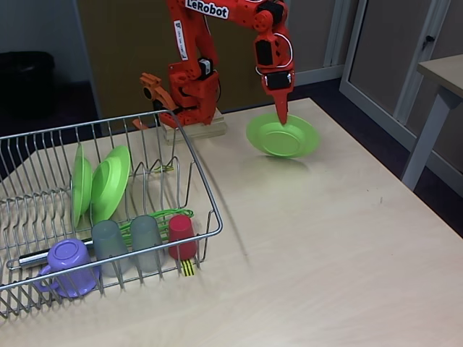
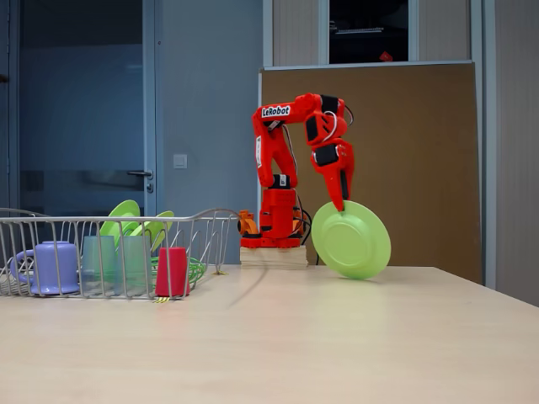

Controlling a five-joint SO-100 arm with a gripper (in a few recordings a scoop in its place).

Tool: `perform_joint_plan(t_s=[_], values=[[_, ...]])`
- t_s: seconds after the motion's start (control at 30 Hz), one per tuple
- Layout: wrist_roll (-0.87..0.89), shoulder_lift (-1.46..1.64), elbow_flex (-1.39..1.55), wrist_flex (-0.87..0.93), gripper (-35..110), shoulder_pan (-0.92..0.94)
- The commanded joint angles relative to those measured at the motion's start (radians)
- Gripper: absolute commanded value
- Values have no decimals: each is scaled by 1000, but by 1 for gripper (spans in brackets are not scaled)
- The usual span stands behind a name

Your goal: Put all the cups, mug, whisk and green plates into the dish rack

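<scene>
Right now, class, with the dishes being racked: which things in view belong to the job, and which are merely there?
Belonging to the job:
- third green plate, lifted tilted by the gripper
- dish rack
- two green plates in the rack
- two grey cups
- red cup
- mug
- whisk

Merely there:
- wooden block under the arm's base
- side table
- door

Below and in front of the gripper (image 1: 282, 119) the table (image 1: 325, 238) lies bare and open; to its left in a fixed view stands the dish rack (image 1: 206, 195), its front row taken by the mug (image 1: 66, 266) and cups (image 1: 145, 242), two green plates (image 1: 98, 184) upright behind.
</scene>
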Motion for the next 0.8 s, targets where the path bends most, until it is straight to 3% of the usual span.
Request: perform_joint_plan(t_s=[0.0,0.5,0.77], values=[[-87,71,-37,14,0,74],[-779,158,-164,-35,0,402],[-1045,202,-397,114,0,540]])
